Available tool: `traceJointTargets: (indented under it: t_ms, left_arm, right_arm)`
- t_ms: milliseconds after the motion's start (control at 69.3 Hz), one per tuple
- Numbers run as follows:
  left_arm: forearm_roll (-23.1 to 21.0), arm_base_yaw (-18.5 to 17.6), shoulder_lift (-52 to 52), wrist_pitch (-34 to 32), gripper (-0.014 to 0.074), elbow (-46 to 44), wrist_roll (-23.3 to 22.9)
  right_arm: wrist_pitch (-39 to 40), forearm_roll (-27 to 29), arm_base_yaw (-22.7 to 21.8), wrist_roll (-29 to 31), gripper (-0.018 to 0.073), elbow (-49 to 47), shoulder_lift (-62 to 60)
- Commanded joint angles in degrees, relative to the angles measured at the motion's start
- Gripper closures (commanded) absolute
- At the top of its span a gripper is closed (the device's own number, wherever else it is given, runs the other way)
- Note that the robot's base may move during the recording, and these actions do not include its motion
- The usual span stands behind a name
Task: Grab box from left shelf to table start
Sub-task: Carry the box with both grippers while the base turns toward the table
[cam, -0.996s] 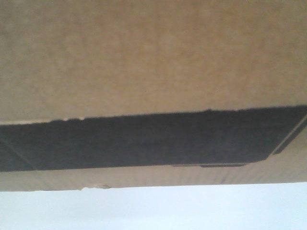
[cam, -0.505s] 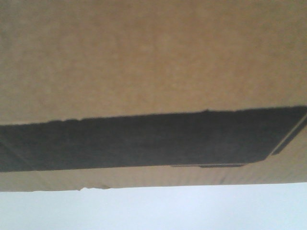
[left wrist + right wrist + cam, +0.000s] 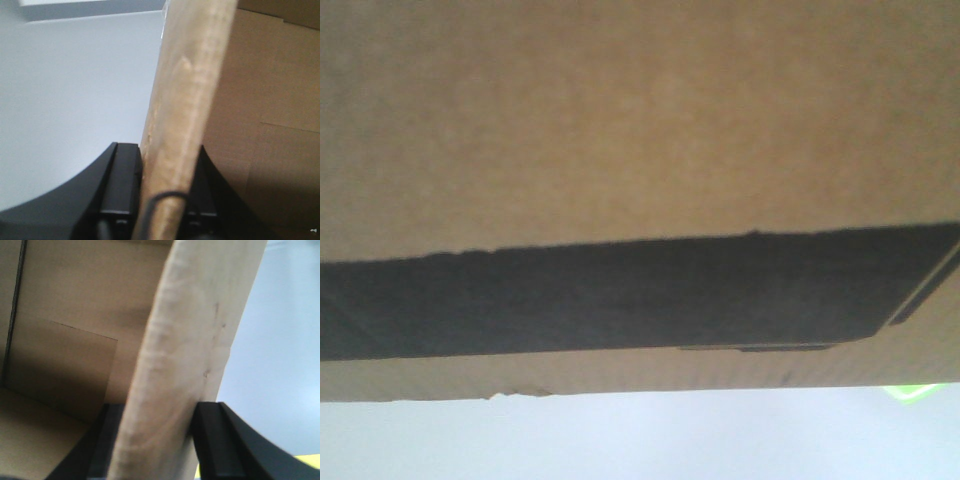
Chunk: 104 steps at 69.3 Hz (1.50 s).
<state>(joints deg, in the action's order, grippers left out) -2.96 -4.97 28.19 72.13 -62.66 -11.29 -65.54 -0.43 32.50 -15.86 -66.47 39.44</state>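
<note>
**Item 1: my left gripper (image 3: 162, 167).** The jaws are narrow and clamped on an upright cardboard wall of the box (image 3: 192, 75).
- One black finger (image 3: 120, 185) sits on the outer side at the lower left of the wrist view. The other sits on the inner side. Both touch the board.
- A thin dark cable (image 3: 162, 196) loops across the foot of the wall at bottom centre.
- Right of the wall is the box's brown inside, crossed by a flap seam.
- Left of the wall is a pale grey surface (image 3: 65, 100).

**Item 2: my right gripper (image 3: 157, 415).** It is likewise narrow, pinching a wall of the box (image 3: 200, 315), with a black finger on each side at the bottom of the frame.
- The box's interior fills the left of the frame and shows a flap seam.
- The pale surface lies to the right.

**Item 3: front view.** The box (image 3: 640, 110) fills the frame from the top down past the middle.
- Its black printed panel (image 3: 620, 295) runs as a band across the lower middle.
- A thin pale line (image 3: 925, 292) slants at the panel's right end.
- Below the box's lower edge is the pale surface (image 3: 620, 440).

**Item 4: change against a second ago.**
- The box's lower edge sits at about the same height in the frame.
- The thin slanting line at the panel's left end is still faintly visible.
- A bright green patch (image 3: 910, 395) has come in at the lower right, just under the box's edge.
- The cardboard reads darker.
</note>
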Motion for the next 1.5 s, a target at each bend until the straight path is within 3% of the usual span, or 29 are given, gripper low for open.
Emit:
traceJointTargets:
  t_ms: [0,1486]
  left_arm:
    - [-8.81,-1.03,0.14,-4.97,0.0689,-2.15,6.5]
    - [-9.25,-1.23,0.34,-4.98,0.0689,-2.15,6.5]
  right_arm:
    - [9.07,-1.43,-0.04,2.52,0.0501,-1.92,0.0]
    - [8.85,-1.55,-0.04,2.52,0.0501,-1.92,-0.13]
